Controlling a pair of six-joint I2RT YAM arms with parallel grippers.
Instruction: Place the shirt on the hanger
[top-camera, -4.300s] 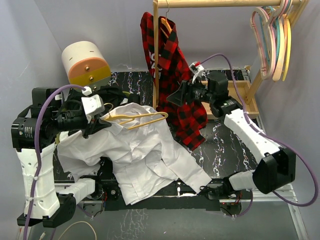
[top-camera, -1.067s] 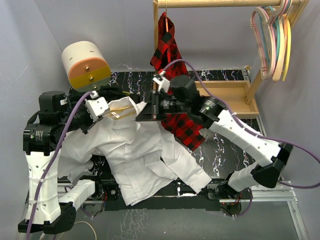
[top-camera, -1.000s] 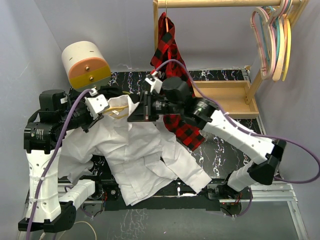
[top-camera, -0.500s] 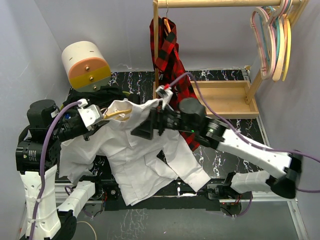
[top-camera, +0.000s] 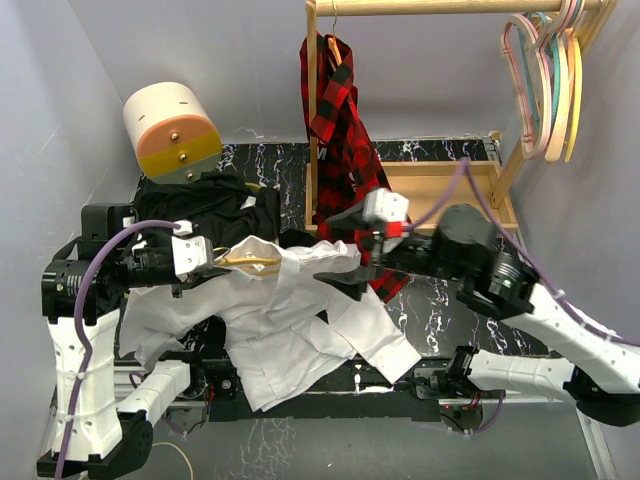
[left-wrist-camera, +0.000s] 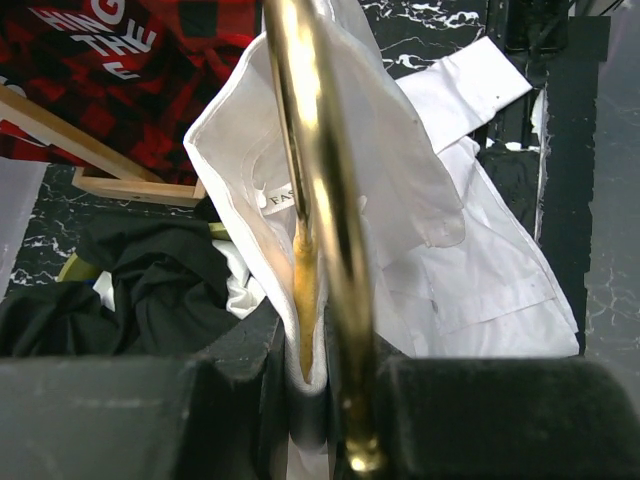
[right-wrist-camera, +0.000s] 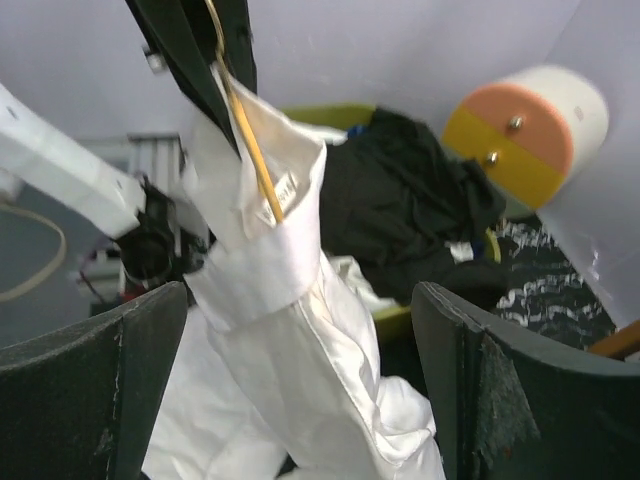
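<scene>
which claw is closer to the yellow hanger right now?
Left. The left claw is clamped on the hanger near its hook; the right claw stands open beyond the hanger's other end, apart from it, facing the white shirt.

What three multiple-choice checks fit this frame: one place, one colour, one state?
1. Where is the black garment? A) behind the shirt, beside the cream drum B) at the front right edge C) hanging up high
2. The hanging plaid shirt is: A) blue-white B) red-black C) green-yellow
3. The right gripper is: A) open B) shut on the shirt C) shut on the plaid shirt
Key: A, heaped at back left. B, red and black checks. A, fingers wide apart, gripping nothing.
</scene>
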